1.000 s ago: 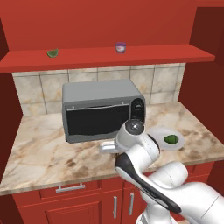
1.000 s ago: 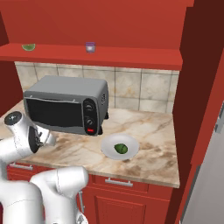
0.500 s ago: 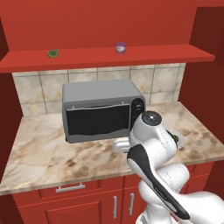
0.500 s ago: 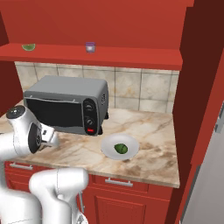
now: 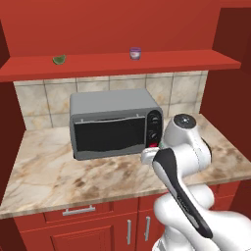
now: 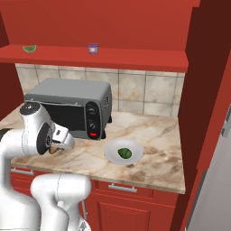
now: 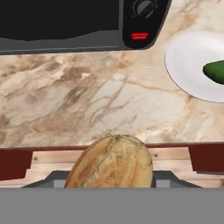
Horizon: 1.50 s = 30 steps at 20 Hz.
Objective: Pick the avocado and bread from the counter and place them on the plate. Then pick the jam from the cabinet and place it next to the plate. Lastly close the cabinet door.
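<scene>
Currently bread (image 7: 111, 161) gripped in gripper (image 6: 57, 145), held above counter (image 6: 149, 135). Avocado (image 6: 124, 153) seated on plate (image 6: 113, 151), beside toaster oven (image 6: 72, 106).

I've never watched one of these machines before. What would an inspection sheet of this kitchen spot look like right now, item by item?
Surface: marble counter, bare apart from the items below.
Job's things: avocado lies on the plate; bread is between the fingers, lifted above the counter's front edge; jam stands on the shelf of the cabinet.
Clutter: toaster oven at the back of the counter; a green wedge at the shelf's left end.
Grippers: gripper closed on the bread, to the left of the plate.
Cables: nothing seen.
Surroundings: tiled backsplash, red drawers below, tall red side panel at right.
</scene>
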Available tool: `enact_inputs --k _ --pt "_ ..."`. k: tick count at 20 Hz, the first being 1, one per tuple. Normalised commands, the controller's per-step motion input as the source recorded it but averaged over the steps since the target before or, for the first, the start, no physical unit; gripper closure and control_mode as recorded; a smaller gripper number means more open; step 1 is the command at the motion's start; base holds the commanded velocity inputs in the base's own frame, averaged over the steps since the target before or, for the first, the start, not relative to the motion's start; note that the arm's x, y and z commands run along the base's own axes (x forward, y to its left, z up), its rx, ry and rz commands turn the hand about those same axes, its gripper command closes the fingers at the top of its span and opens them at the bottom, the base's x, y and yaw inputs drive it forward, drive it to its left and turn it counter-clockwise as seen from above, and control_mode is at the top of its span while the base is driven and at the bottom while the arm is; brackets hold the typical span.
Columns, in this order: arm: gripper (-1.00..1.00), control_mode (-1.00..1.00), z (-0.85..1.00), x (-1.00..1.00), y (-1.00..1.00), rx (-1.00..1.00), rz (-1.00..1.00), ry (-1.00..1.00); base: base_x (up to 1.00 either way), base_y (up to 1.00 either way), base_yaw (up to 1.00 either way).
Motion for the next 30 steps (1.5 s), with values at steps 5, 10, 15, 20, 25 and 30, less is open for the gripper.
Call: enact_inputs --k 5,10,15,20,25,30 --pt "1.0 -1.0 0.0 -0.01 -0.57 0.0 0.0 0.0 0.0 0.0 0.0" --pt "1.0 -1.0 0.0 0.0 -0.62 0.0 0.01 0.0 0.0 0.0 0.0" --pt "1.0 -1.0 0.0 0.0 -0.54 0.0 0.04 -0.01 0.0 0.0 0.0" --pt "1.0 -1.0 0.0 0.0 -0.4 0.0 0.04 -0.06 0.0 0.0 0.0" --pt "1.0 -1.0 0.0 0.14 -0.11 0.0 0.01 -0.01 0.0 0.0 0.0" --pt "1.0 -1.0 0.0 0.14 -0.09 0.0 0.03 -0.01 0.0 0.0 0.0"
